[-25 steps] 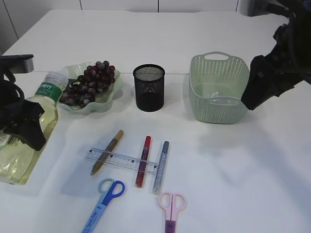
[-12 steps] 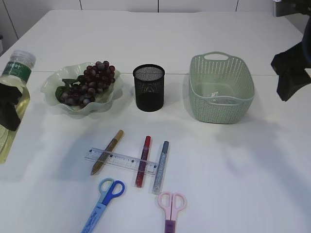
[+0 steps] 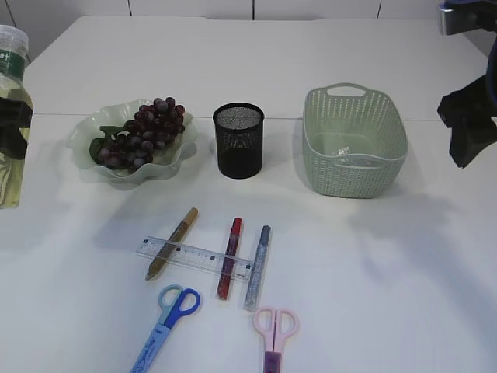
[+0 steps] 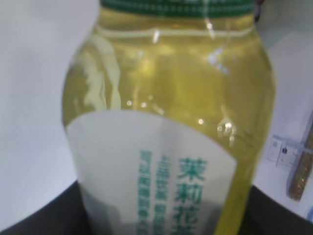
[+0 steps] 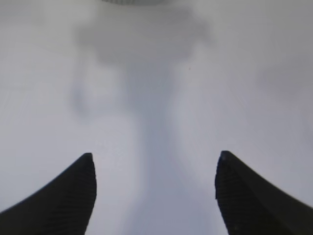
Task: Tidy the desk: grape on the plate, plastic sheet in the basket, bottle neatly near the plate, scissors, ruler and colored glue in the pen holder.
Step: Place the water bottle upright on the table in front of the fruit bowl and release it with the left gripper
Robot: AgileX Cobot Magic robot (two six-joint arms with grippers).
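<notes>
Held at the far left by the left gripper clamped round it, the clear yellow-tea plastic bottle with green Chinese label characters 茉莉花 hangs above the white table, while the right gripper hovers spread, empty.

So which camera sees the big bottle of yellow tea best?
The left wrist view: the clear plastic bottle of yellow tea fills it, white label and green cap band plain. The exterior view catches only its edge at far left, cut off. The right wrist view shows none of it, just bare table.
</notes>
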